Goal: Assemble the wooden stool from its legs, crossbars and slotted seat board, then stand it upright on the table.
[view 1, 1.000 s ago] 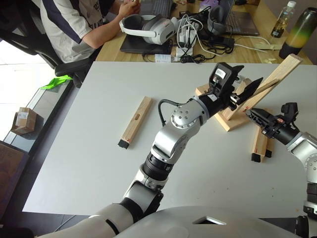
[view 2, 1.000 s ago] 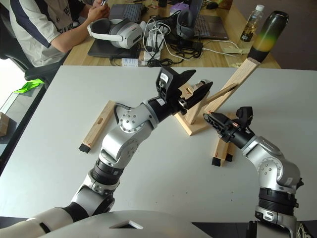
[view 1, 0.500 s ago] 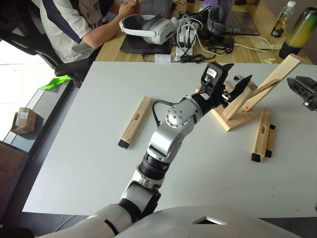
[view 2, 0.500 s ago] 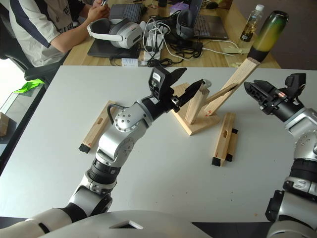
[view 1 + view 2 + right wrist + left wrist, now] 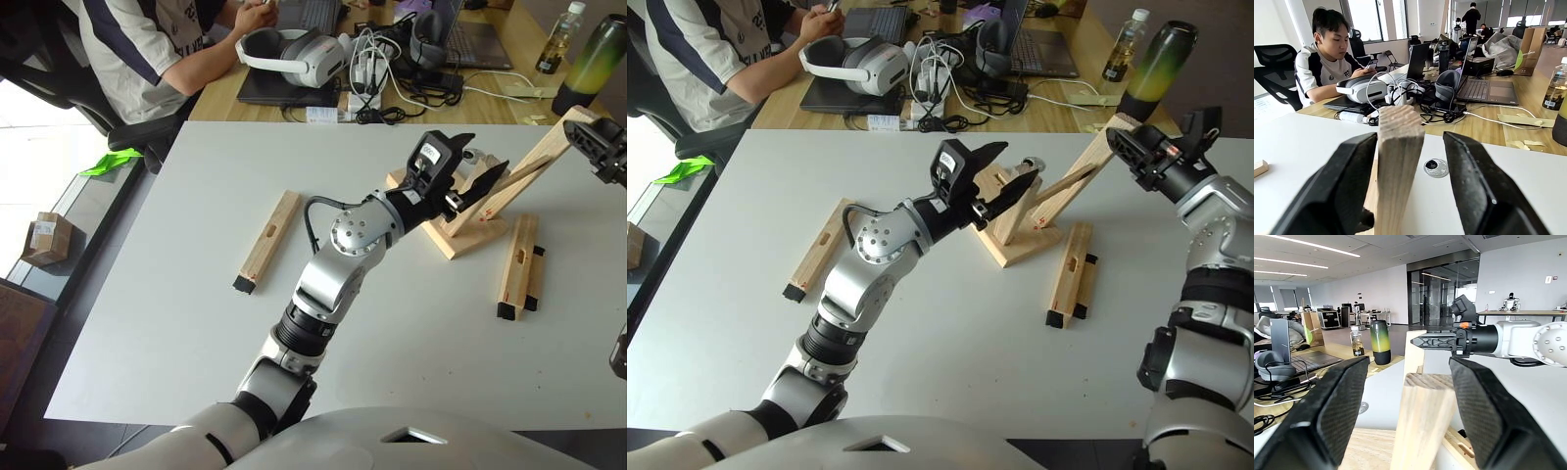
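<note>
Wooden stool (image 5: 465, 235), pale and half-built, sits tilted at 2 o'clock on the white table (image 5: 176, 294). It's one flat seat board, two plugged-in legs and one thin crossbar. One loose slotted leg (image 5: 269, 242) lies at 9 o'clock, and two more legs (image 5: 516, 266) lie side by side at 3. A cluttered wooden desk (image 5: 265, 103) is at 12.

Left wrist view: the black left gripper (image 5: 1408, 367) is spread wide around the short leg (image 5: 1422, 421), with an office behind.

Right wrist view: the right gripper (image 5: 1410, 137) is spread around the tall leg (image 5: 1398, 186).

Your left arm (image 5: 338, 264) is silver with round joints, a black cable (image 5: 314, 215) looping beside it; its tool (image 5: 488, 152) is black.
</note>
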Motion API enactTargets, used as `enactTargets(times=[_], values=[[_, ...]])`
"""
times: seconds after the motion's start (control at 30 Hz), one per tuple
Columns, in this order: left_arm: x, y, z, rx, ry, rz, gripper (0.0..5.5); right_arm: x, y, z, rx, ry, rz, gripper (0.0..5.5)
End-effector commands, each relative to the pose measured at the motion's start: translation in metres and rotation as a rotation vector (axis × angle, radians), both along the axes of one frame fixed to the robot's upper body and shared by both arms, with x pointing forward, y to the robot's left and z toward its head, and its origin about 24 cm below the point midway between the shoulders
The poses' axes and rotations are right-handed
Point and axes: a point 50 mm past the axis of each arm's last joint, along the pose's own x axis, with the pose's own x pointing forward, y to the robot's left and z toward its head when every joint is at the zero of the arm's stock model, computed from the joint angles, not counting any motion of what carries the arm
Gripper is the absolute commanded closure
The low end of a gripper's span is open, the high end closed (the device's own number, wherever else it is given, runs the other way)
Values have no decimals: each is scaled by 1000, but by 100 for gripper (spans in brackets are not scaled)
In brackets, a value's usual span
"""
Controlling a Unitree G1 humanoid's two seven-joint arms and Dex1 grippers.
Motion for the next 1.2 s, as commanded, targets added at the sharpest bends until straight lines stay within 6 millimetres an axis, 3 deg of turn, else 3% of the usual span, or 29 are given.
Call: enactTargets(times=[0.03, 0.2, 0.43, 0.57, 0.67, 0.93, 1.2], values=[[2, 8, 3, 29, -27, -35, 250, 9, 6, -9, -47, 62, -5, 334], [-1, 12, 1, 72, -41, -134, 250, 6, 2, -29, -109, 143, 11, 410], [-19, -11, -14, 164, -21, -281, 250, 6, 2, -21, -59, 63, 42, 435], [-2, -15, -25, 233, 9, -142, 250, 6, 4, -23, -68, 65, 58, 436], [6, -11, -20, 222, -5, -73, 250, 6, 5, -24, -73, 64, 61, 437], [3, 4, -34, 371, 61, -5, 128, 4, 4, -28, -68, 60, 55, 438], [17, 8, -30, 317, 124, 79, 17, 2, 5, -31, -81, 63, 69, 438]])
